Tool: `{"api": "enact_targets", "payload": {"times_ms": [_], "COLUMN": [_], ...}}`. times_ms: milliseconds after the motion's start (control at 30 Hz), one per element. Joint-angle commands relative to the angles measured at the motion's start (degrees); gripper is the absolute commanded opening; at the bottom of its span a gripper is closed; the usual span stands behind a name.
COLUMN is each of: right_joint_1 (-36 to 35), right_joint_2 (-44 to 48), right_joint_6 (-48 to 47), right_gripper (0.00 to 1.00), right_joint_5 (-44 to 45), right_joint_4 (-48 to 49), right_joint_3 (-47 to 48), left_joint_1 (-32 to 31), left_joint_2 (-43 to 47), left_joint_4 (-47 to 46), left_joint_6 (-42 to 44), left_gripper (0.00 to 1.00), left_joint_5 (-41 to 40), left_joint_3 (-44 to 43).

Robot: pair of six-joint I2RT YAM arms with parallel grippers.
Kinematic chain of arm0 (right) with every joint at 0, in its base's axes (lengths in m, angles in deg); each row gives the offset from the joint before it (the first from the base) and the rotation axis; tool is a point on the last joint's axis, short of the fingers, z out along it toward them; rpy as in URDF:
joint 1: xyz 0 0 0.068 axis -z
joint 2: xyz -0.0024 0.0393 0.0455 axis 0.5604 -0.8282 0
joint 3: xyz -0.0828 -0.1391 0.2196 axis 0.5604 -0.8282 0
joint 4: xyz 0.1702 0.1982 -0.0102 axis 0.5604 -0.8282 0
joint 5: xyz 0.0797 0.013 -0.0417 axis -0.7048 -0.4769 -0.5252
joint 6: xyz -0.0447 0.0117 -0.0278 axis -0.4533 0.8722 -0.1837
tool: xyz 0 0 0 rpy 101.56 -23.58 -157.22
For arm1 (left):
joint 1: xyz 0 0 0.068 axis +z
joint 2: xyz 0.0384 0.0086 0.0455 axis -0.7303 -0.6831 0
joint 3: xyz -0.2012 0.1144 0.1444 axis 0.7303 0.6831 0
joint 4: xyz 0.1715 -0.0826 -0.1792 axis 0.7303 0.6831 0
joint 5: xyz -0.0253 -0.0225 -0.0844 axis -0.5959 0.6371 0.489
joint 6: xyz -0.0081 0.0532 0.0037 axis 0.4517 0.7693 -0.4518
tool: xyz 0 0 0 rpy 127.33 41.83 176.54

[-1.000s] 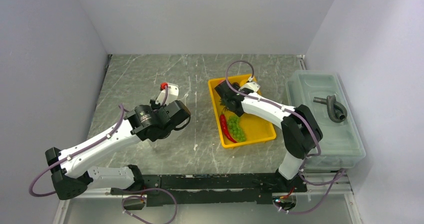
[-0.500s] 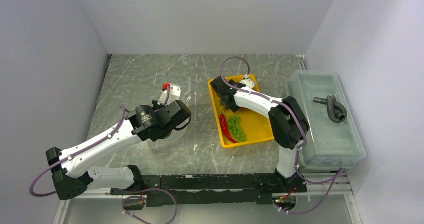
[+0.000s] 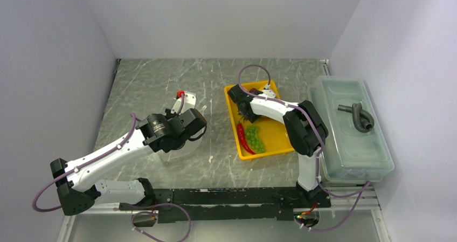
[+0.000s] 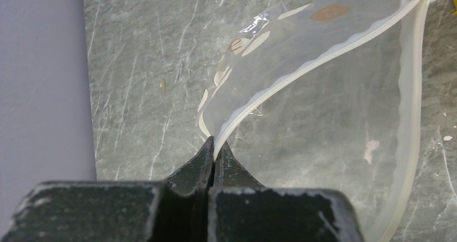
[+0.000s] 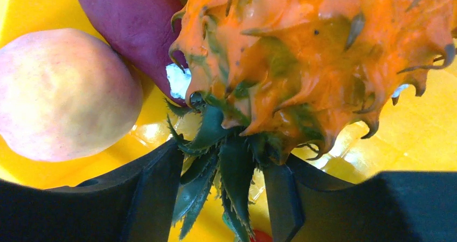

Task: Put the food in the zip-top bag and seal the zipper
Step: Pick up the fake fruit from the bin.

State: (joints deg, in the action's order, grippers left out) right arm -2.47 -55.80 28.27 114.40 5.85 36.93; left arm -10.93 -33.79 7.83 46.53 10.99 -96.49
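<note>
The left gripper [image 4: 214, 145] is pinched fully closed on the zipper [image 4: 302, 72] of the zip-top bag [image 4: 323, 91], right at the mouth edge. The bag lies on the left half of the table [image 3: 156, 80], and the pale strip curves away from the fingertips with the mouth gaping open.

The right gripper [image 5: 221, 191] is down in the yellow tray [image 3: 277, 137], which sits right of the table's middle. Its 2 jaws stand apart on either side of the green leaves of the orange pineapple [image 5: 302, 53]. A bit of yellow shows between the leaves and 1 finger, so it doesn't look clamped.

The peach [image 5: 64, 91] and the purple eggplant-like piece [image 5: 134, 26] sit just beside the pineapple at the tray's far end. The red chilli [image 3: 242, 137] and green grapes [image 3: 255, 138] lie side by side at its near end.

The translucent bin [image 3: 350, 145] runs along the table's right edge, with a grey bent tube [image 3: 358, 117] on its lid (hard to tell what it is).
</note>
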Motion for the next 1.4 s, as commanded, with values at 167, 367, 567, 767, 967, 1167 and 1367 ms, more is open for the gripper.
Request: {"api": "enact_targets", "payload": {"times_ms": [167, 367, 567, 767, 967, 1167, 1367], "right_joint_1": [1.0, 1.0, 0.4, -0.9, -2.8, -4.6, -5.6], "right_joint_2": [0.2, 3.4, 7.6, 12.3, 15.9, 22.8, 31.9], "right_joint_6": [0.7, -1.9, -5.8, -11.3, -18.6, -27.1, -36.1], "right_gripper": [0.34, 0.02, 0.0, 0.0, 0.0, 0.0, 0.0], "right_joint_5": [0.7, 0.1, 1.1, 1.6, 0.9, -3.3, -10.4], "right_joint_4": [0.3, 2.1, 2.2, 3.1, 2.1, 8.3, 14.8], "right_joint_3": [-0.2, -1.3, -1.9, -3.4, -3.3, -8.9, -15.6], "left_joint_1": [-0.1, -0.1, -0.1, -0.1, -0.1, -0.1, -0.1], "left_joint_2": [0.2, 0.3, 0.6, 0.9, 1.3, 1.0, 1.1], "left_joint_4": [-0.8, -0.8, -0.6, -0.5, -0.8, -0.8, -1.0], "left_joint_6": [0.3, -0.1, -0.4, -0.7, -0.9, -1.4, -1.1], "left_gripper": [0.0, 0.0, 0.0, 0.0, 0.0, 0.0, 0.0], "left_joint_5": [-0.7, -0.9, -1.1, -1.2, -1.1, -1.9, -2.7], "left_joint_3": [-0.2, -0.1, 0.2, 0.4, 0.6, 0.5, 0.4]}}
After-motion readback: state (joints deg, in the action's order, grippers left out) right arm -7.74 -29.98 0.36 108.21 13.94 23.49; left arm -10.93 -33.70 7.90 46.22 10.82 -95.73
